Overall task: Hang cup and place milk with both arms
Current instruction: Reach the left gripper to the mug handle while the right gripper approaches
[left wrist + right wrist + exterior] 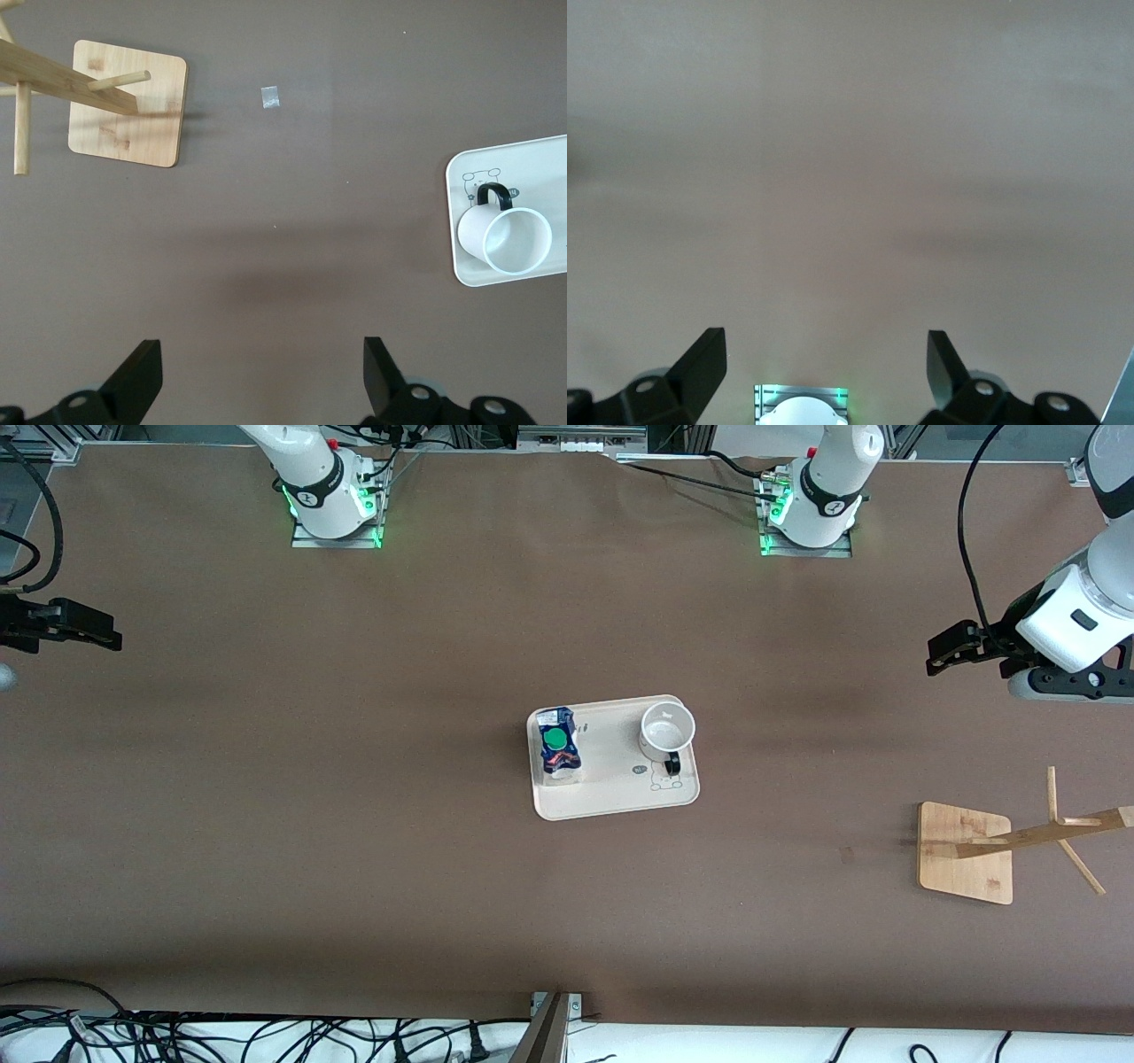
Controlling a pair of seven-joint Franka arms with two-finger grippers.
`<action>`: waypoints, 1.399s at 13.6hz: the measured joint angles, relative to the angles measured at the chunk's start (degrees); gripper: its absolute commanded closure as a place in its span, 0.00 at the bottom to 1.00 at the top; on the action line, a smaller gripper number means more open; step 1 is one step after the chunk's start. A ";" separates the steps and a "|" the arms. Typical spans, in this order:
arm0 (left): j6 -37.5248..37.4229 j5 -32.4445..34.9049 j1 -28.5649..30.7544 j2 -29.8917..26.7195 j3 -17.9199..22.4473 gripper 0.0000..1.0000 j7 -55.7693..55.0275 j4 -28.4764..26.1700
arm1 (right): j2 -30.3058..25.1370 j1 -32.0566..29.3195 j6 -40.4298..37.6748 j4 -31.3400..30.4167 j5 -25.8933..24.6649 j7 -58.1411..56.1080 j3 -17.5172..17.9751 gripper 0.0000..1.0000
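1. Left end effector (941,653): black fingers (137,376) spread wide, holding nothing, over bare brown tabletop (354,824) at the left arm's end.
2. Right end effector (106,638): fingers (700,367) equally apart, empty, over the right arm's end.
3. White mug with black loop handle (666,731) and blue-topped, green-capped milk carton (558,746) stand on a cream rectangular tray (611,793) mid-tabletop, well apart from both end effectors.
4. Bamboo peg rack (970,850) stands toward the left arm's end.

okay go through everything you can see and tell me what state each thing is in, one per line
cup: upright on the tray, empty, handle toward the front camera.
milk: standing on the tray, green cap on.
tray: flat on the table, holding both.
wooden rack: standing, pegs bare.
left gripper: open, holding nothing, over bare table.
right gripper: open, holding nothing, over bare table.
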 measured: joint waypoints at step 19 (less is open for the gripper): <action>3.49 -4.09 -6.78 8.26 -4.70 0.00 -17.13 0.66 | 3.76 3.12 3.81 -0.43 4.14 2.69 0.81 0.00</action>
